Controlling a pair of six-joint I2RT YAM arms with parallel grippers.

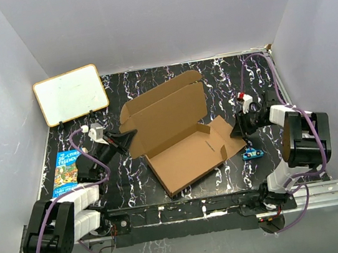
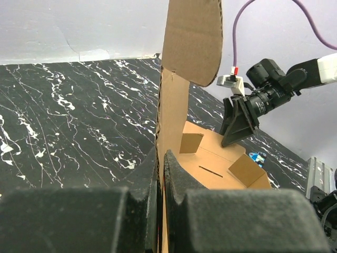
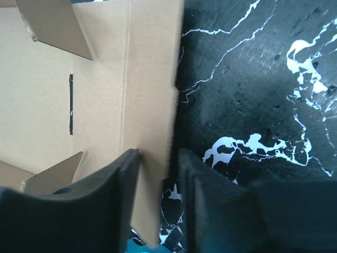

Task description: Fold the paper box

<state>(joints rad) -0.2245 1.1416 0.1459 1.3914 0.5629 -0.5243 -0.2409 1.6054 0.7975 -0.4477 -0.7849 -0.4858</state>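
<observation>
Tabletop of black marble pattern, pale walls around. At centre, half-folded paper box, lid raised. Left gripper clamped on its upright side; right gripper fingers apart around its right edge. From above only: whiteboard, book.

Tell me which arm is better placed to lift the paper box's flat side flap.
Right. The right pincer straddles the edge of that flat flap, jaws apart; the left pincer is shut on the opposite upright wall of the paper box.
</observation>
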